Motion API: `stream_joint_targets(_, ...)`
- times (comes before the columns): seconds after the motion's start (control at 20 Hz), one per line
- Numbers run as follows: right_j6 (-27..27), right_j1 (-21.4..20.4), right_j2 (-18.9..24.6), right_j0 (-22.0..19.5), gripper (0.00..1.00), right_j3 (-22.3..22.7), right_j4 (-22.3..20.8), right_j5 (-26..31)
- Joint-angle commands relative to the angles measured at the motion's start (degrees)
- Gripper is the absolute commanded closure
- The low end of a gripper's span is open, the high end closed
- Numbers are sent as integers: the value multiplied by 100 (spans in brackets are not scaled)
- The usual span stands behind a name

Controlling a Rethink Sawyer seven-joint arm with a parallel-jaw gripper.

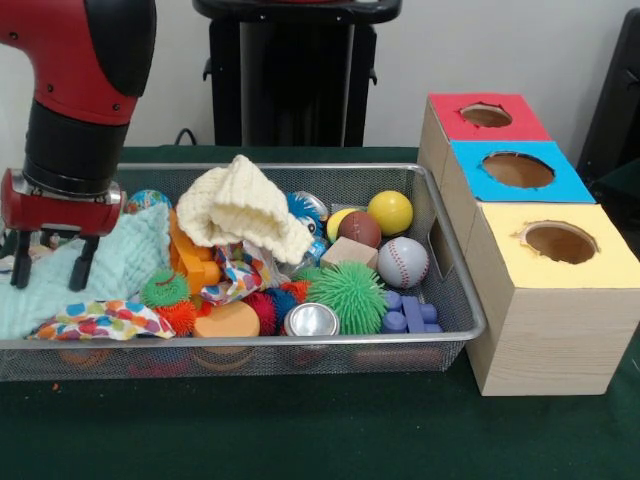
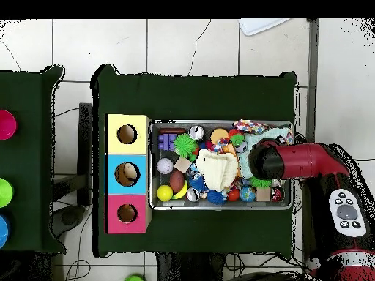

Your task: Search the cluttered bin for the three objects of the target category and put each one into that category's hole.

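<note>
The wire mesh bin (image 1: 300,345) lies on the green table, full of toys and cloths; it also shows in the overhead view (image 2: 220,207). My gripper (image 1: 52,268) hangs over the bin's left end, open and empty, its fingertips (image 1: 20,270) just above a pale green cloth (image 1: 115,262). In the overhead view the arm's wrist (image 2: 265,159) covers the gripper. No plush animal shows clearly. An orange shape (image 1: 190,262) lies beside a cream knit cloth (image 1: 245,205); I cannot tell what it is. The red-surround hole (image 1: 486,115) tops the far end of the wooden box (image 2: 127,213).
The blue-surround hole (image 1: 517,170) and the yellow-surround hole (image 1: 559,242) sit nearer on the same box. The bin holds a green spiky ball (image 1: 347,295), a baseball (image 1: 403,262), a yellow ball (image 1: 390,212), a silver can (image 1: 312,320), purple blocks (image 1: 408,313) and a spotted cloth (image 1: 100,320).
</note>
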Motion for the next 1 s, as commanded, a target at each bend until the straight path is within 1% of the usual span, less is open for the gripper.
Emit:
stream_joint_targets(0.05,715,523,2,-106,0,118,317,87)
stream_joint_targets(0.25,677,620,-16,-121,0,99,416,70)
stream_joint_targets(0.4,709,719,-49,-108,0,75,421,-49)
stream_joint_targets(0.6,673,950,-65,-122,0,-45,351,-304)
stream_joint_targets(0.7,635,1040,-45,-153,0,-93,330,-421)
stream_joint_targets(0.85,437,1081,71,-263,0,-70,336,-481)
stream_joint_targets(0.9,437,1087,127,-324,100,-41,405,-530)
stream_joint_targets(1.0,415,1073,177,-345,100,12,495,-444)
